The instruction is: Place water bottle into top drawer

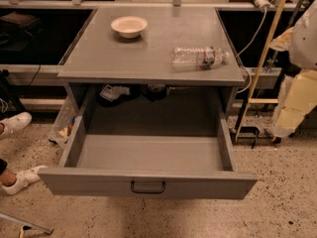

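Speckled stone floor (282,192), grey metal cabinet (148,58) in the middle. Gripper (297,103) sits at the right frame edge as a pale cream shape, beside the cabinet and higher than its top; can't tell if it is open or closed, and it holds nothing that shows. Nearest item is the water bottle (198,56), lying on its side on the cabinet top near the right front edge, white cap pointing right, well apart from the gripper. Top drawer (148,181) is pulled fully out below, black handle (148,187) at centre front; dark and white items show at the back inside. White bowl (129,26) stands upright at back left of the top, inside plain white. White sneakers (15,124) at left edge on the floor.
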`<state>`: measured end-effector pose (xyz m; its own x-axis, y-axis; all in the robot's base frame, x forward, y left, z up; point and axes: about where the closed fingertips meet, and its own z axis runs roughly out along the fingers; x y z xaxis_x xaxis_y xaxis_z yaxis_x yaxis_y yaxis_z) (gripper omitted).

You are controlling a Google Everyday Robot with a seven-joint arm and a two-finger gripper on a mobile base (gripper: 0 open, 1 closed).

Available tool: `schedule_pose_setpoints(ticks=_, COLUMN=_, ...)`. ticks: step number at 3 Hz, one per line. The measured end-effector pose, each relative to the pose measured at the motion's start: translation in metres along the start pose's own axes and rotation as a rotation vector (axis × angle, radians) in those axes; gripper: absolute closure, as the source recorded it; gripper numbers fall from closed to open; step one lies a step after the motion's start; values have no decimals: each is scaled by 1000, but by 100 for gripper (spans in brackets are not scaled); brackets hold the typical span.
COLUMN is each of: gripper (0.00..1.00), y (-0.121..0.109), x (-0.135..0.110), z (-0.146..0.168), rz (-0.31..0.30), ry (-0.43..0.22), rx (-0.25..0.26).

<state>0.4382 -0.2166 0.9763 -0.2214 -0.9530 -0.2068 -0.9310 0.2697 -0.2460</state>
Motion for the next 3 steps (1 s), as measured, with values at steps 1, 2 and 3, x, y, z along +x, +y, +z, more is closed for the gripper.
schedule_pose_setpoints(ticks=1, gripper=0, y=0, x=0, z=0, rz=0, ry=0, rx=0)
schedule_pose_setpoints(ticks=2, gripper=0, y=-22, x=-5, z=10, rz=-19, ry=-7, rx=1)
schedule_pose_setpoints(ticks=3, gripper=0, y=-71, x=-9, z=44, rz=-60, ry=10, rx=-54)
